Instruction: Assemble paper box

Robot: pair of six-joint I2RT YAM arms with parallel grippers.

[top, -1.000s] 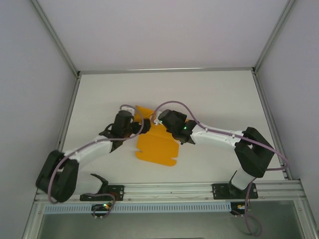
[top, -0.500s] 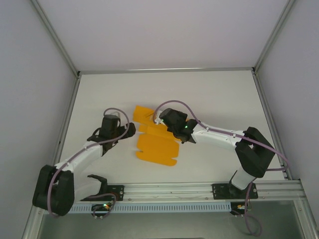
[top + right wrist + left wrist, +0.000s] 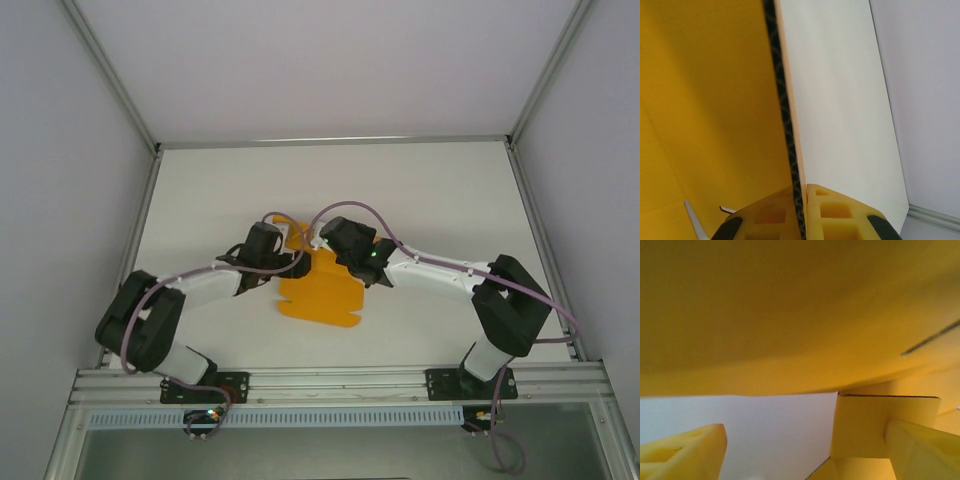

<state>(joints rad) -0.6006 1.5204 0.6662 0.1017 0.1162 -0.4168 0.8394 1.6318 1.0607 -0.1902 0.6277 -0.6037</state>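
Right gripper (image 3: pixel 802 212) is pinching the paper box (image 3: pixel 322 295): in the right wrist view a thin card edge runs straight up from between its closed pads. Left gripper (image 3: pixel 805 452) is spread, its 2 fingers (image 3: pixel 682 452) well apart at the bottom corners of the left wrist view, with bare table between them, a small flap just beside the right-hand one and a broad card panel overhead.

From the top view, the box lies as a mostly flat die-cut sheet just below the centre of the frame, on the table (image 3: pixel 430 190). Both grippers meet at its upper edge. I judge the task to be at an early stage: at most 1 far panel is being lifted, no walls stand, and nearly all the folding and tucking is left.

Half a second ago the left arm was drawn back toward the left of the frame, clear of the sheet; now it has returned to the sheet's upper-left edge. The right arm has hardly moved.
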